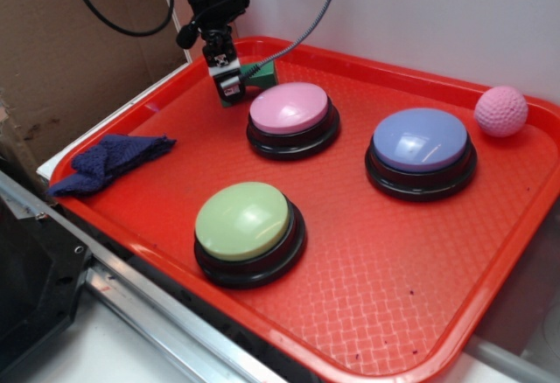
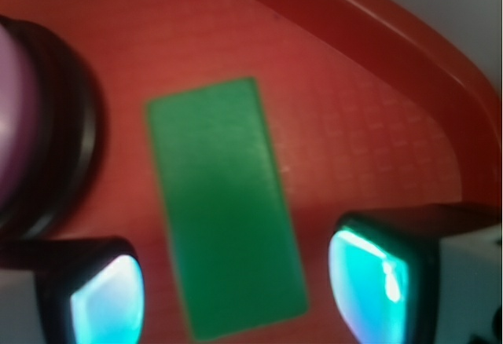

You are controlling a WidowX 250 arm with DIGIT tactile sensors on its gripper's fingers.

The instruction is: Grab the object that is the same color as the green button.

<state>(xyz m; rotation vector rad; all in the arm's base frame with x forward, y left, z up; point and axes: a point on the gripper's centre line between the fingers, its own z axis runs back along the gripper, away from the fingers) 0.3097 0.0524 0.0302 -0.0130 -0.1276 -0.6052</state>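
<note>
**Green block between open pads, descent in hand**

Green plastic fills the middle of my wrist view: the block (image 2: 226, 206) lies flat on the red tray (image 2: 369, 124), long axis running roughly from 11 o'clock to 5 o'clock, with the end effector (image 2: 236, 293) spread open and one pad (image 2: 106, 301) on each side of its lower end. Neither pad touches it as far as I can see. From the exterior view the block (image 1: 261, 73) sits at the tray's far edge, at about 10 o'clock from the pink button (image 1: 291, 108), and well apart from the green button (image 1: 242, 220) whose colour it matches.

I judge the step in hand is lining up and closing. To do it well I would shift slightly toward 12 o'clock in the wrist view so the pads straddle the block's middle, not its end, then twist a little so they close square on the long sides. The pink button's black base (image 2: 67, 132) is near the left pad, so I would lower straight down and avoid drifting that way. The pads are a few centimetres above the table top.
</note>
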